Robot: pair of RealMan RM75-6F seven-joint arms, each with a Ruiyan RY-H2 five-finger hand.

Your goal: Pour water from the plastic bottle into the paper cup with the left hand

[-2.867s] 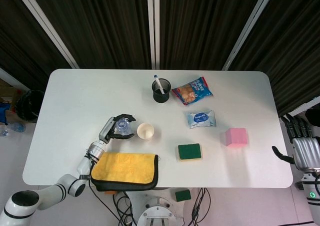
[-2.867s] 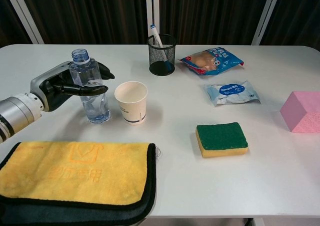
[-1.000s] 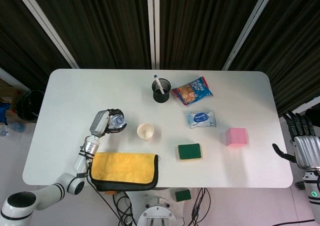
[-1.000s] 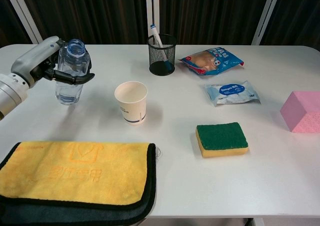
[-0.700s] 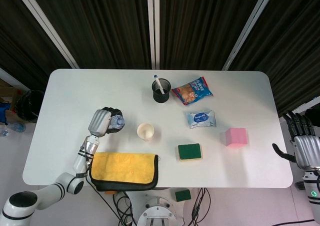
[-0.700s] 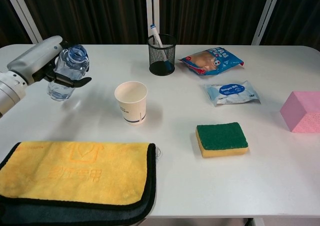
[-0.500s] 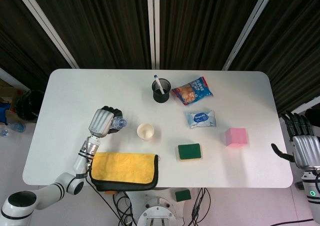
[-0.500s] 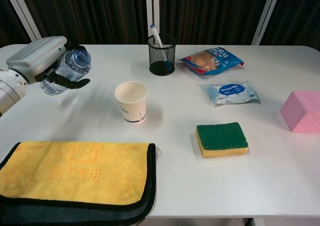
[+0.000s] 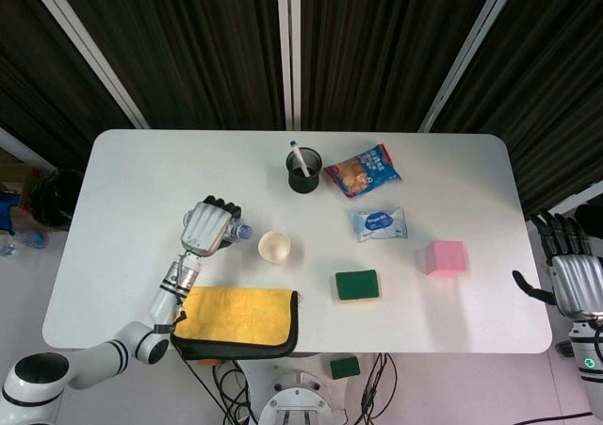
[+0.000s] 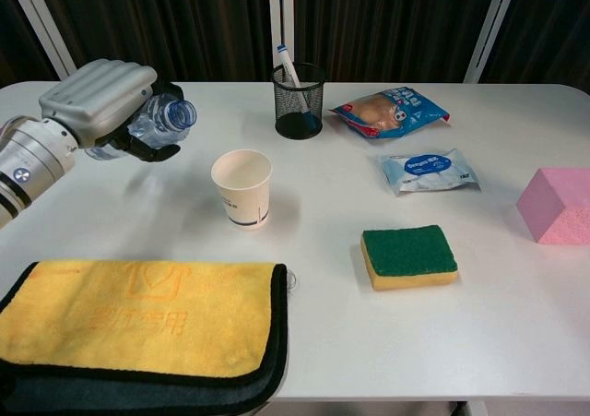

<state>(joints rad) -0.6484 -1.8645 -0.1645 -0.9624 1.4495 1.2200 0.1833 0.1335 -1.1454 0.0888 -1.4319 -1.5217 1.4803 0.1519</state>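
The plastic bottle (image 10: 159,121) was gripped in the left hand (image 10: 103,101), fingers wrapped round it, tipped nearly sideways with its mouth near the paper cup (image 10: 242,187). Nothing looked poured yet, so the pouring was left.

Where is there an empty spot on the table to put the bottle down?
Bare table lies left of the paper cup, under the left hand holding the plastic bottle. It is crowded by the pen holder and snack bag.
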